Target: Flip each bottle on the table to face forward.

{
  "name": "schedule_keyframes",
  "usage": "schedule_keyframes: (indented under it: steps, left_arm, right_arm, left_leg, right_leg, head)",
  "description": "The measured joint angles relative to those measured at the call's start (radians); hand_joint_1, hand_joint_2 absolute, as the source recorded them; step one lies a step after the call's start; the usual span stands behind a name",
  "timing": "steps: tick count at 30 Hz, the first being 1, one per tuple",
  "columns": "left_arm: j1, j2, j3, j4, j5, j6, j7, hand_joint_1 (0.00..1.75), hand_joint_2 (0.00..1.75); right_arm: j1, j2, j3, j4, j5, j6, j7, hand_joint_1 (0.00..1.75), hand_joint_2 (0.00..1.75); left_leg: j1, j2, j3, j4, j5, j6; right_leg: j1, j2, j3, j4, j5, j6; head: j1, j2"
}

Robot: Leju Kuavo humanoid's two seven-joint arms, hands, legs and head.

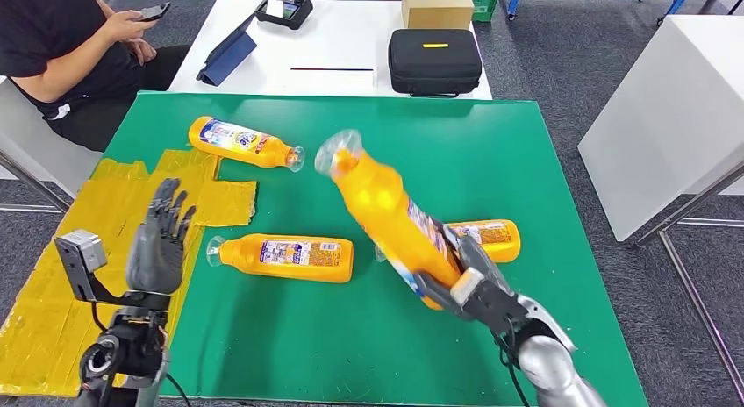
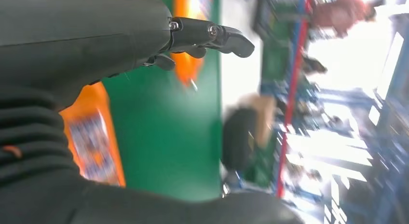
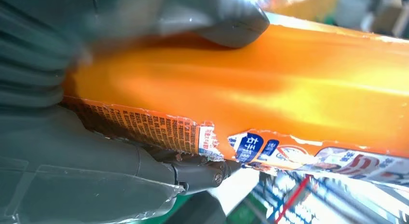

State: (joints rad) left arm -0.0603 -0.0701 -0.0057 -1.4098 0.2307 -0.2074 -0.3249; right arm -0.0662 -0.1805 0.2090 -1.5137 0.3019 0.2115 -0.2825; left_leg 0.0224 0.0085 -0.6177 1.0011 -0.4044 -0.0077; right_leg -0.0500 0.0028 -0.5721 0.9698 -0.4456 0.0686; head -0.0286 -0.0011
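My right hand grips an orange bottle by its lower body and holds it tilted above the green mat, clear cap up and away from me. Up close, that bottle shows its torn label under my right hand. Three more orange bottles lie on the mat: one at the far left, one in the middle with its back label up, and one partly hidden behind the held bottle. My left hand hovers open over the mat's left edge; its fingers are spread, holding nothing.
The green mat covers the table, with yellow sheets at its left side. Behind stands a white table carrying a black case, a cardboard box and a tablet. A seated person is at far left.
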Motion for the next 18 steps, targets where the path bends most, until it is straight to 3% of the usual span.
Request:
schedule_keyframes:
  steps: [6,11,18]
  left_arm:
    - [0.017,-0.015,-0.153,-0.099,0.073,0.006,0.005,0.00,1.75]
    - [0.006,-0.022,-0.234,-0.113,0.113,0.014,0.008,0.00,1.75]
    - [-0.001,-0.024,-0.271,-0.115,0.123,0.015,0.013,0.00,1.75]
  right_arm:
    - [-0.078,0.147,0.071,0.086,0.088,-0.117,0.077,1.75,1.75]
    - [-0.173,0.252,0.168,0.191,0.138,-0.170,0.133,1.75,1.75]
    - [-0.217,0.307,0.221,0.258,0.148,-0.178,0.144,1.75,1.75]
  left_leg:
    - [0.000,0.000,-0.001,0.000,0.001,0.000]
    - [0.001,0.000,-0.001,0.000,0.002,0.000]
    - [0.000,-0.001,-0.002,0.000,0.002,0.000]
  right_leg:
    - [0.000,0.000,-0.001,0.001,0.000,0.000]
    - [0.000,0.000,-0.001,0.001,0.000,0.000]
    - [0.000,-0.001,-0.001,0.001,0.000,0.000]
  head:
    - [0.000,0.000]
    - [0.000,0.000]
    - [0.000,0.000]
